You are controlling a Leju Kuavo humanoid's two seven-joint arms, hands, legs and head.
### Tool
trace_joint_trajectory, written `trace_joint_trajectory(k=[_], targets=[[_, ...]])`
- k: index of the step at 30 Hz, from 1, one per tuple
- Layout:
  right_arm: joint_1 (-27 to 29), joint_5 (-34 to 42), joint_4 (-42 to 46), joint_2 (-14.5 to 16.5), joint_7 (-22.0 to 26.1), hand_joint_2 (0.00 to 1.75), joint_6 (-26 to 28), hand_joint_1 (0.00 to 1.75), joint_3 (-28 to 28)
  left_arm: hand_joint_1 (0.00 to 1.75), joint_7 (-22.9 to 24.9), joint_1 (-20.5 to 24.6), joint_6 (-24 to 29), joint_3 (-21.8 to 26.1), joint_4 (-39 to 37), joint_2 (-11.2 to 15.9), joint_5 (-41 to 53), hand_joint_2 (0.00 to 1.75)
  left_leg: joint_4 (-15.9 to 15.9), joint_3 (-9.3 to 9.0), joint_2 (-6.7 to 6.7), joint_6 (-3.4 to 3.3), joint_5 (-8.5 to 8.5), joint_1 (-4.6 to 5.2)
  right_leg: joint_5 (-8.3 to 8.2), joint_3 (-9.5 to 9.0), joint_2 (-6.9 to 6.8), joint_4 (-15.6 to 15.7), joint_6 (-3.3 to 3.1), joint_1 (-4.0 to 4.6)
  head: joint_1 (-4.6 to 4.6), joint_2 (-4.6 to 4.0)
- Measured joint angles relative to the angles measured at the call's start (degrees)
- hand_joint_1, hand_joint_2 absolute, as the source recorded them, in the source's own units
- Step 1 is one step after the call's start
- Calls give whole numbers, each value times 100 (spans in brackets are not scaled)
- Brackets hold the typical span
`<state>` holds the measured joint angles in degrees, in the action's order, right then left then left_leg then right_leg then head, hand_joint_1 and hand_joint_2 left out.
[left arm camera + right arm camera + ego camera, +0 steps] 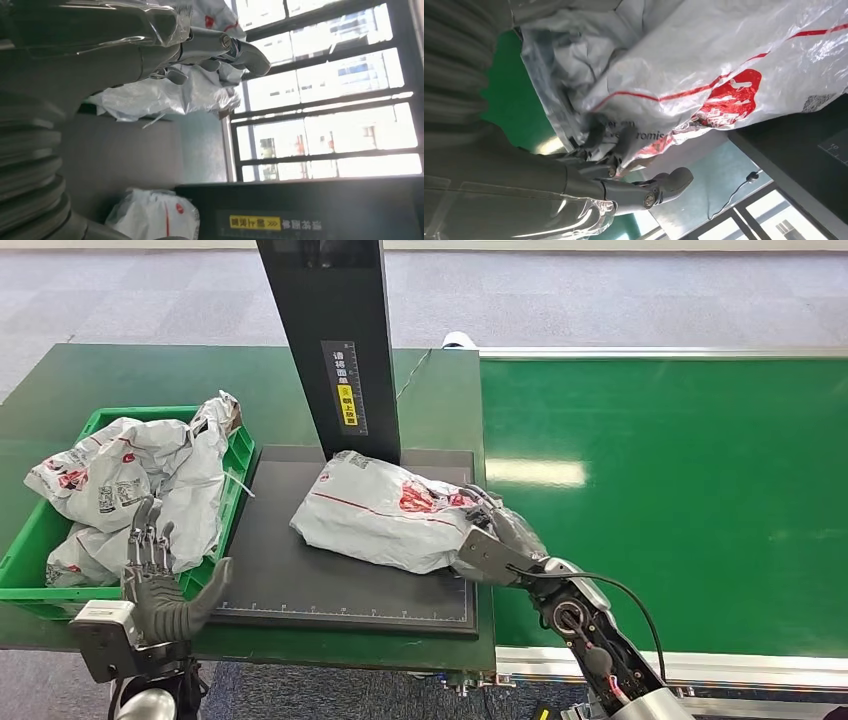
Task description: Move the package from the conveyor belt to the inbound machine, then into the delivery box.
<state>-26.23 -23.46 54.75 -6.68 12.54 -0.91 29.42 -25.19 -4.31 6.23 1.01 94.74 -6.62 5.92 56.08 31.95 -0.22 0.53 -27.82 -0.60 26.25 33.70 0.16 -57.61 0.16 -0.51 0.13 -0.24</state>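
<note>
Head view: the white package [385,512] is seen lying on the black inbound machine [300,580], near its back right corner, at the foot of the dark post [335,340]. Its right end is gripped by the right hand [495,535], at the platform's right edge. The left hand [160,585] is held open, fingers apart, beside the green delivery box [30,555], where other white bags [130,480] are piled

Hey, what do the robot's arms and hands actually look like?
Both arms are silver metal. The right hand has grey fingers and a grey plate-like back, with a black cable looping along its forearm. The left hand is dark grey, with a ribbed cover and clear plastic wrapping.
</note>
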Motion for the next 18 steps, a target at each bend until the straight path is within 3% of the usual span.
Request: trace_joint_trajectory(k=[5, 7, 13, 18], targets=[[70, 315, 1, -3, 450, 175, 152, 0, -154, 0, -465, -77, 1250, -56, 16, 138, -127, 175, 0, -1, 1, 0, 0, -1, 0, 0, 1, 0, 0, 1, 0, 0], [106, 507, 32, -8, 714, 175, 140, 0, -226, 0, -600, -170, 1516, -138, 20, 257, -227, 175, 0, -1, 1, 0, 0, -1, 1, 1, 1, 0, 0, 1, -1, 0], [315, 1093, 364, 11, 1423, 175, 76, 0, -499, 0, -608, -502, 1753, -448, 89, 491, -57, 175, -1, 1, -1, 0, -1, 0, 2, 1, 0, 0, 0, 0, 1, 0], [429, 1223, 548, 62, 1574, 175, 93, 0, -650, 0, -521, -563, 1772, -646, 91, 586, 122, 175, -1, -2, 1, 0, 0, 1, 1, -2, 0, 1, 0, 0, -1, 0]])
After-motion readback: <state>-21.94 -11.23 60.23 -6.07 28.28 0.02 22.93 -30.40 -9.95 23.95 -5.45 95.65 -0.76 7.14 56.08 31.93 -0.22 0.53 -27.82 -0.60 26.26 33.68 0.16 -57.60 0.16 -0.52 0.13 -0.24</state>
